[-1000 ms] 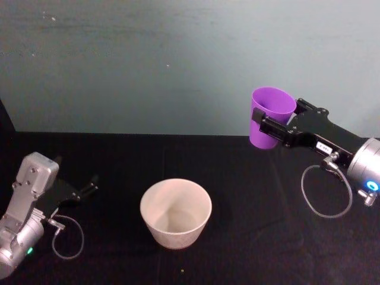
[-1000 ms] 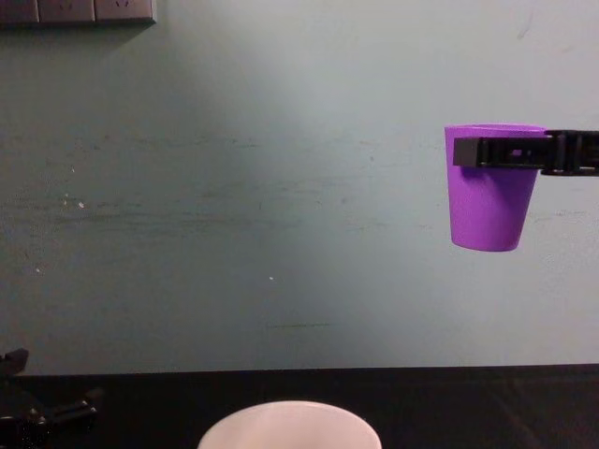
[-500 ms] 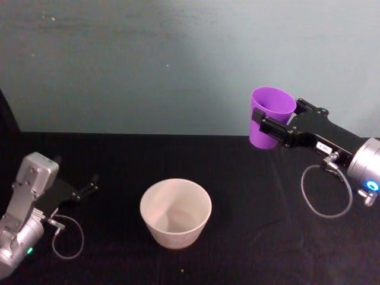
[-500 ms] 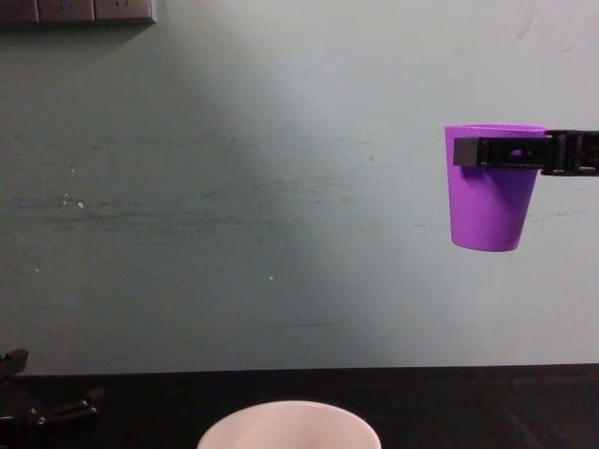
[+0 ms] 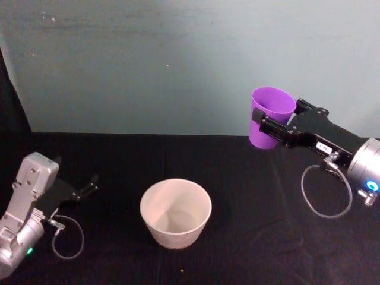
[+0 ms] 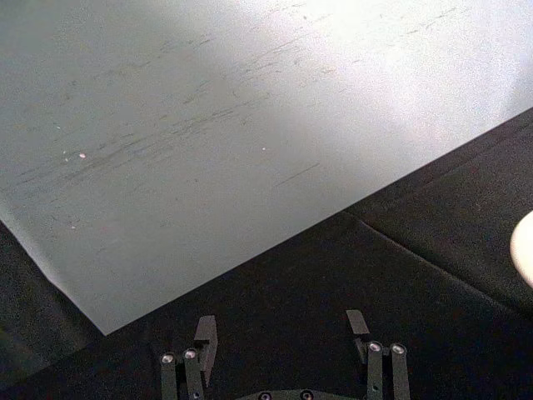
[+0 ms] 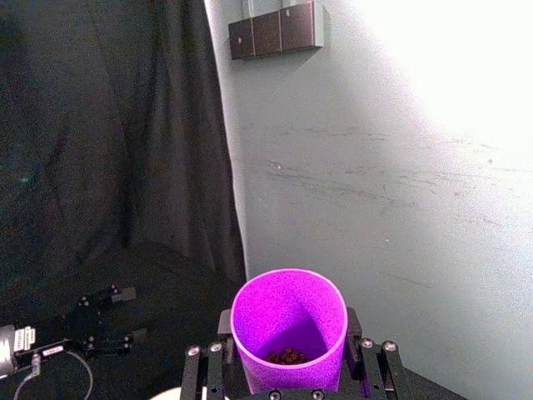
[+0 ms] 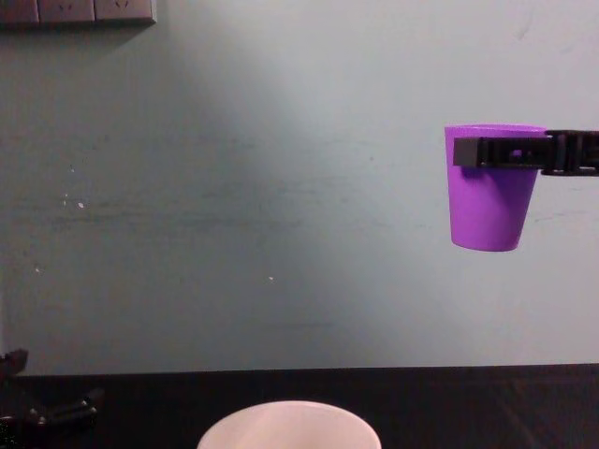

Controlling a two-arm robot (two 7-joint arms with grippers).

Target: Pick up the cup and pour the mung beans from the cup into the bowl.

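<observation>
Currently the right gripper (image 5: 265,126) clasps the cup (image 5: 273,107) upright, high above the desk (image 5: 255,237) and well to the right of the bowl (image 5: 177,233), with the mung beans (image 7: 287,356) in its bottom. Tipped from here, they would likely miss the bowl and scatter. The left gripper (image 5: 90,187) rests parked at the left, fingers apart.

Open air separates cup (image 5: 270,119) and bowl (image 5: 176,233) — wall (image 5: 148,59) behind.

text: none readable | right arm label (image 5: 323,145): too small
</observation>
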